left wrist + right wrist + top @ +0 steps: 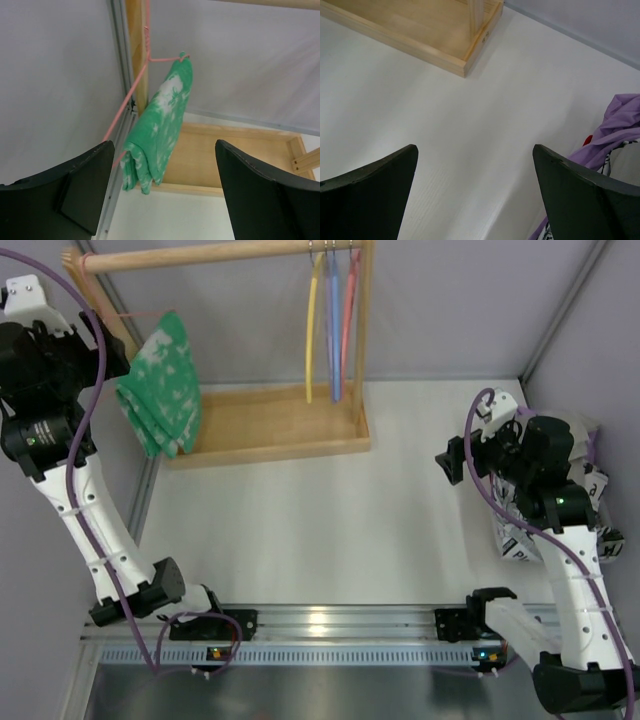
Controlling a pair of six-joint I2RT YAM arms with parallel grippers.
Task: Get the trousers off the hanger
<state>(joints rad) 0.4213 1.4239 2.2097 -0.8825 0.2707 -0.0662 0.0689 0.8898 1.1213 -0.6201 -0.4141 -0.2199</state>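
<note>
The green speckled trousers (160,135) are hanging folded over the pink wire hanger (126,100), which is dangling beside the left post of the wooden rack (270,430), above its base. The left gripper (165,142) is hovering near the trousers, facing them, its fingers spread wide and touching nothing. The right gripper (475,147) is hanging over the white table (320,530), its fingers likewise spread and gripping nothing, with purple cloth (620,125) lying just beside it.

Above the left gripper (164,150), the hanger (131,90) runs off the top edge, hook unseen; its lower end is hidden behind the left finger (85,185). Beside the right gripper (475,150), purple cloth (620,120) is cropped.
</note>
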